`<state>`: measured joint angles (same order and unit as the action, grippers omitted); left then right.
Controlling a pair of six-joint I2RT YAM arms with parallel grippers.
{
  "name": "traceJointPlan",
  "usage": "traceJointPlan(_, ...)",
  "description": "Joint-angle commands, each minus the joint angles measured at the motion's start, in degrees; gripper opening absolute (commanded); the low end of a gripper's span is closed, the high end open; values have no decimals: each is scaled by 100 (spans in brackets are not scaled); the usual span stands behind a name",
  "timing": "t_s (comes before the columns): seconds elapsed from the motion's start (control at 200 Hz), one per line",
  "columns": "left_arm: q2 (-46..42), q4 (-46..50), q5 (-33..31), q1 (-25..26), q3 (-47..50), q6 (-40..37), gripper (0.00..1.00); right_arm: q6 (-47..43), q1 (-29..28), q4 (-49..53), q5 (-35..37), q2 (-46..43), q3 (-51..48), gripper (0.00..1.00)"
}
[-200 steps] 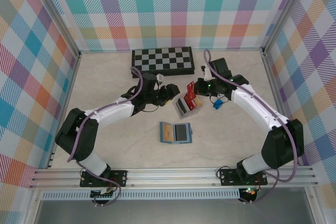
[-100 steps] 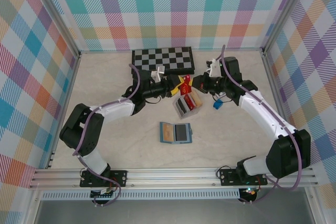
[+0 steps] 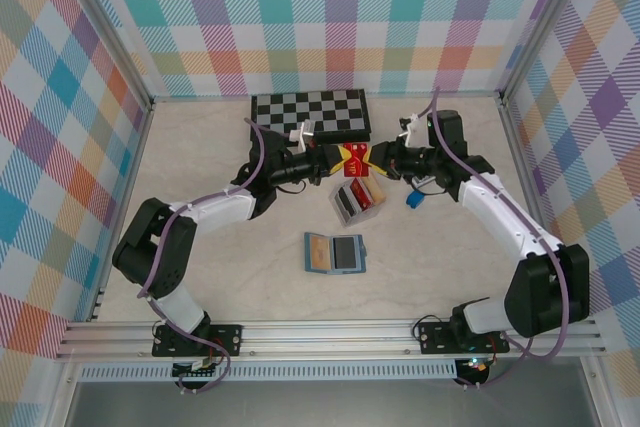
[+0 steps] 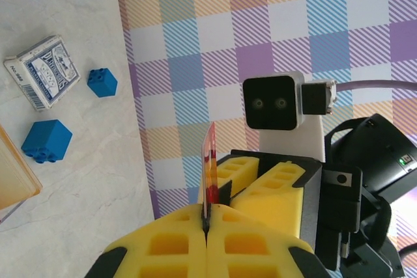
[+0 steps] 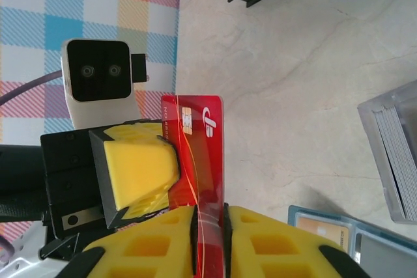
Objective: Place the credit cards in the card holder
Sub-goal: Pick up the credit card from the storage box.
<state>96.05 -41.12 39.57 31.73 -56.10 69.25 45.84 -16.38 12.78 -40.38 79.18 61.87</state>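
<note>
Meeting above the tabletop (image 3: 420, 277), the left end effector (image 4: 207, 218) was clamped shut on a red credit card (image 4: 210, 167), a mere edge-on sliver in its own wrist view. The right wrist view showed the card's chip face between the fingers of the right end effector (image 5: 208, 216), grip or slack impossible to tell. The card holder (image 3: 335, 252) lay open at the card's 6 o'clock, the end effectors at its 3 and 9 o'clock.
</note>
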Motion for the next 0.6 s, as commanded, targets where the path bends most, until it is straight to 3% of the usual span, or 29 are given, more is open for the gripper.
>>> traceJointPlan(0.0, -98, -417, 258, 24, -57, 110, 0, 306, 64, -764, -806, 214, -131, 24)
traceJointPlan(0.145, -32, -520, 338, 27, -101, 205, 0, 277, 69, -957, -1059, 256, -121, 22)
traceJointPlan(0.275, 1, -455, 398, 18, -128, 194, 1, 169, 74, -901, -1187, 287, -79, 9)
traceJointPlan(0.41, -186, 440, 215, 18, -22, -222, 25, -530, 66, 166, -593, 76, 33, 3)
traceJointPlan(0.48, -502, 1661, -55, 24, 77, -847, 47, -1092, -20, 1026, 189, -119, 67, 3)
traceJointPlan(0.595, -1138, 4529, -1224, 114, 77, -2255, 62, -1638, -491, 1840, 1361, -391, -191, 4)
